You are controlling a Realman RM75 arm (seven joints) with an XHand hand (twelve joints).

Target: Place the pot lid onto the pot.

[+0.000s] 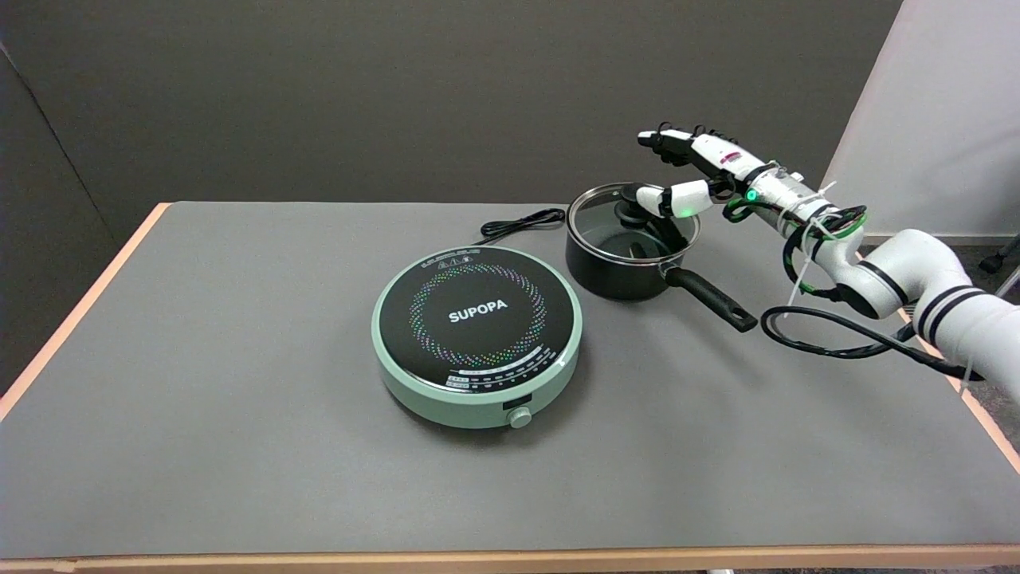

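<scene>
One spread, empty right hand hovers just above the pot lid resting on the pot.

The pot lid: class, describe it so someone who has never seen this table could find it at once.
Start at the round green induction cooker marked SUPOPA in the middle of the grey table. Just behind it to the right stands a black saucepan with a long handle. The pot lid sits on top of it: clear glass, metal-rimmed, with a black knob, which the right hand reaches over.
</scene>
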